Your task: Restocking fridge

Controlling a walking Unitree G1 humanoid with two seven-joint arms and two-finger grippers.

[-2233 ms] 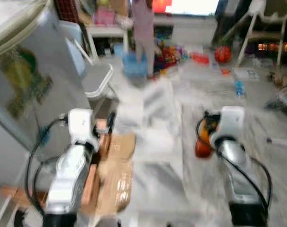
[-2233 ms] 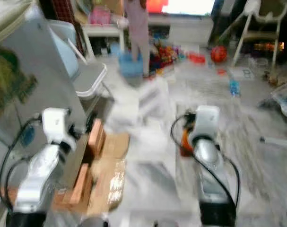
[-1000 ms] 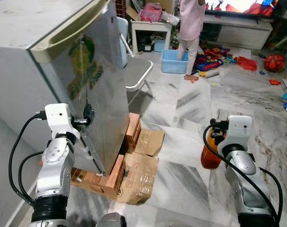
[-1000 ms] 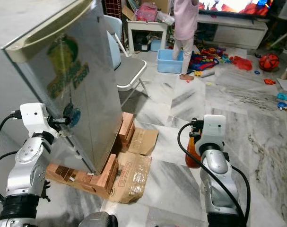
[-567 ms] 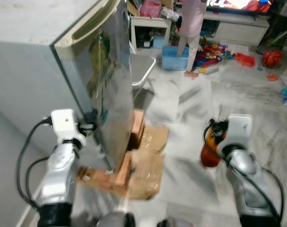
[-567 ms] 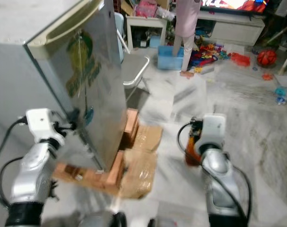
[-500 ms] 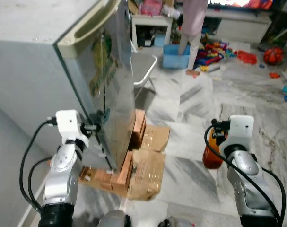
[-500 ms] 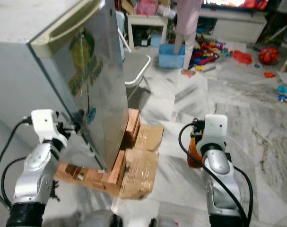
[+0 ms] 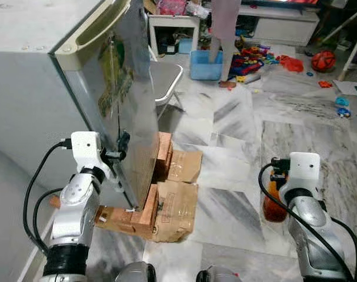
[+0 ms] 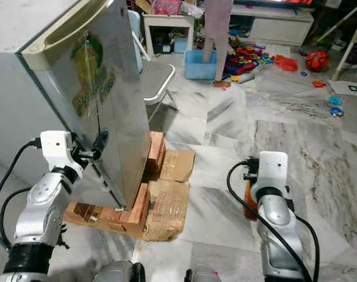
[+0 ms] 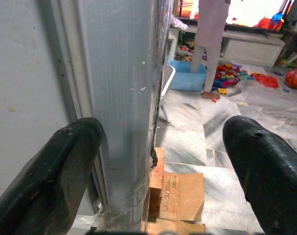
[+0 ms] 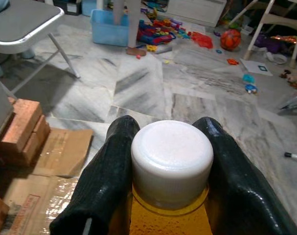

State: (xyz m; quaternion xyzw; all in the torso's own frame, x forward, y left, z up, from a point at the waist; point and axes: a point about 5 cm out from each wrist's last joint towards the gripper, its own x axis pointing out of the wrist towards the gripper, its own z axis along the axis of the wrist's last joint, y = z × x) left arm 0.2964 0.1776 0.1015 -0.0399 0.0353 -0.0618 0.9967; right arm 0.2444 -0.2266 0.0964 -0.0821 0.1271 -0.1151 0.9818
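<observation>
Now our right gripper [image 12: 170, 196] has its jaws closed around the neck of the orange bottle [image 12: 169, 215], just under its white cap [image 12: 171, 159]; full, it will hang heavy and the plastic is slick. Our left gripper [image 11: 160, 171] stands wide open astride the fridge door [image 9: 128, 111] edge. Bricks [image 9: 160, 155] and cardboard [image 9: 178, 202] crowd the fridge's foot; the marble floor [image 9: 237, 135] beyond is open.

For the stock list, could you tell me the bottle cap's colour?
White cap, clearest in the right wrist view.
</observation>
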